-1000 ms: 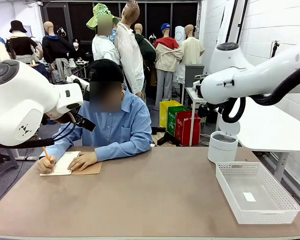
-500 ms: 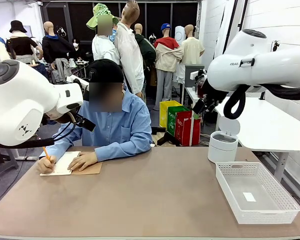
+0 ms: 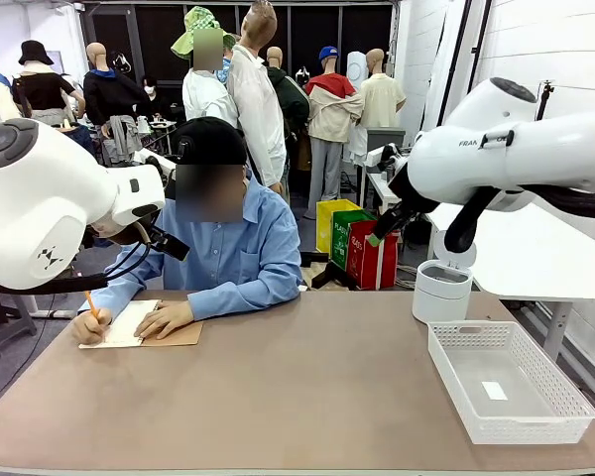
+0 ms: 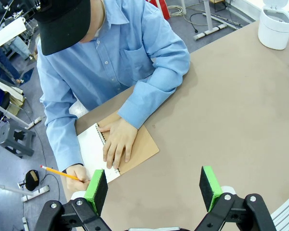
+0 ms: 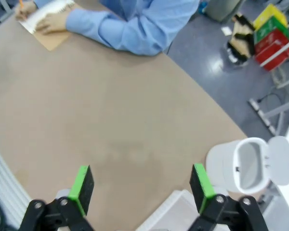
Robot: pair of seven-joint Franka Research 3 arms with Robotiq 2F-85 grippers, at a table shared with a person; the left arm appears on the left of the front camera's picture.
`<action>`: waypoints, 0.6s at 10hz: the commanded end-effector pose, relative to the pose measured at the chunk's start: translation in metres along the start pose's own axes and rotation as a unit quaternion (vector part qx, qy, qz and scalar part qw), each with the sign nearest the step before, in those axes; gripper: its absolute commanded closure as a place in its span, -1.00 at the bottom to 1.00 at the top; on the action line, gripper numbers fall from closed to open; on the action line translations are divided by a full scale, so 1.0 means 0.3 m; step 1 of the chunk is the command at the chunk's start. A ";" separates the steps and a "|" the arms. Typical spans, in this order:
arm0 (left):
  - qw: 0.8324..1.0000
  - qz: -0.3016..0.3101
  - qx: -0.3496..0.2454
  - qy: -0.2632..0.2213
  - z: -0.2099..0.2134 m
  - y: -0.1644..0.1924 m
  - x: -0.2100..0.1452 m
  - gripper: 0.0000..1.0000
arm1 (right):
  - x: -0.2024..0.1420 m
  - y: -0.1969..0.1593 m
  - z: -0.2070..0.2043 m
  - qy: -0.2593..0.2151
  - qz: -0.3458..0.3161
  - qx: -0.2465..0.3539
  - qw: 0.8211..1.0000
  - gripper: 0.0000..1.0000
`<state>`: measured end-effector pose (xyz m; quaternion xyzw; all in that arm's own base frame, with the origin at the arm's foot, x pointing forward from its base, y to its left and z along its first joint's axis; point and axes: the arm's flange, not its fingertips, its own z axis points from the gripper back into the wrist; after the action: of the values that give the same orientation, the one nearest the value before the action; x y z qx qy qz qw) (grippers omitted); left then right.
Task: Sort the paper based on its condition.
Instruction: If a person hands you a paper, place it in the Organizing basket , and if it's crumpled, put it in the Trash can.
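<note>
The paper as loose sheets is out of view. At the table's far left a person holds a spiral notebook with a brown cover and writes on its white page with a pencil. My left gripper hangs open high above the table, just on my side of the notebook, with nothing between its green pads. My right gripper is open and empty too, high over the table's right half. In the front view it points down and left, to the left of the white bin.
A white mesh basket stands at the near right with a tiny white tag in it. Behind it is a round white bin with its lid up, also in the right wrist view. The brown table lies bare between them.
My right arm has swung and its gripper has come down and to the left. The person, the notebook and my left arm have stayed put.
</note>
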<state>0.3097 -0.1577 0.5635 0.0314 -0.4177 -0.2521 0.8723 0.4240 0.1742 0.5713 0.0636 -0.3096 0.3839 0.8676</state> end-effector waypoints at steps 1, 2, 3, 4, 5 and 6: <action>1.000 -0.007 0.004 -0.002 -0.002 0.002 0.000 -1.00 | -0.056 0.010 -0.019 -0.024 0.010 0.021 0.999 -1.00; 1.000 -0.007 0.004 -0.002 -0.002 0.002 0.000 -1.00 | -0.068 0.019 -0.019 -0.026 0.011 0.026 0.999 -1.00; 1.000 -0.007 0.004 -0.002 -0.002 0.002 0.000 -1.00 | -0.079 0.031 -0.013 -0.027 0.013 0.034 0.999 -1.00; 1.000 -0.007 0.004 -0.002 -0.002 0.002 0.000 -1.00 | -0.086 0.041 -0.012 -0.029 0.015 0.039 0.999 -1.00; 1.000 -0.007 0.004 -0.002 -0.002 0.002 0.000 -1.00 | -0.085 0.044 -0.011 -0.029 0.017 0.043 0.999 -1.00; 1.000 -0.007 0.004 -0.002 -0.002 0.002 0.000 -1.00 | -0.094 0.044 -0.013 -0.029 0.020 0.039 0.999 -1.00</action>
<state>0.3097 -0.1576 0.5635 0.0314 -0.4177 -0.2521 0.8723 0.4047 0.1756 0.5589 0.0876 -0.3148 0.3980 0.8572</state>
